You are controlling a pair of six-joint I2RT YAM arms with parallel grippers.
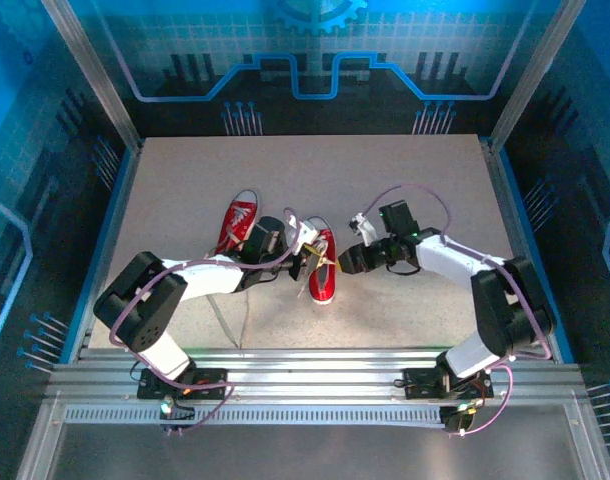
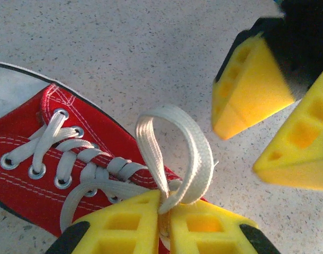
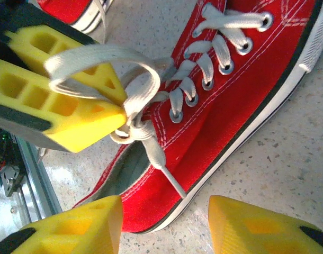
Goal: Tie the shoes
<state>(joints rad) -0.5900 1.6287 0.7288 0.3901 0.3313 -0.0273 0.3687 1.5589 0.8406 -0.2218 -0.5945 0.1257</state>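
Two red shoes (image 1: 322,270) lie side by side mid-table (image 1: 415,180), and the left arm hides one shoe's heel. The left gripper (image 2: 164,214) is clenched on a single white lace loop (image 2: 197,153) of the other shoe. The right gripper (image 3: 164,222) hangs just beside it, fingers spread, grasping nothing.

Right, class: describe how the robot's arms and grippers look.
The left arm and right arm have white links, black joints and a thin purple cable looping along each. The left gripper and right gripper carry wedge-shaped yellow fingers with square recesses and black backing.
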